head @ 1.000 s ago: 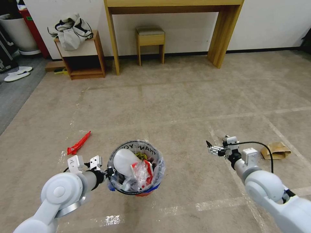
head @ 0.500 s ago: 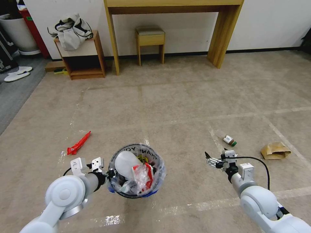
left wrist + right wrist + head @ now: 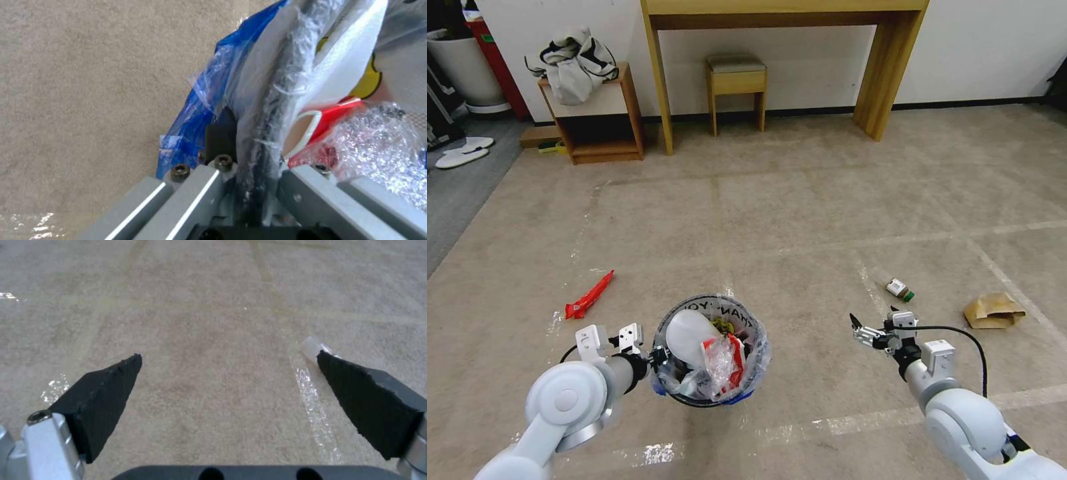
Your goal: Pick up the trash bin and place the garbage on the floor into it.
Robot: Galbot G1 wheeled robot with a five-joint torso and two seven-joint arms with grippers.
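The trash bin, a small round bucket lined with a clear bag with black lettering, sits low in the head view and holds a white bottle, clear plastic and red scraps. My left gripper is shut on its near-left rim. In the left wrist view the left gripper clamps the bag-wrapped rim beside blue edging. My right gripper hangs open and empty over the floor; its pads stand wide apart. Garbage on the floor: a red wrapper, a small bottle and a brown paper bag.
A wooden desk, a stool and a low shelf with a bundle of cloth line the far wall. White slippers lie on grey carpet at the far left beside a white planter. Open carpet spreads between me and the furniture.
My right gripper has drawn back toward me, still open, uncovering the small bottle on the floor. The bin and left gripper shifted slightly nearer.
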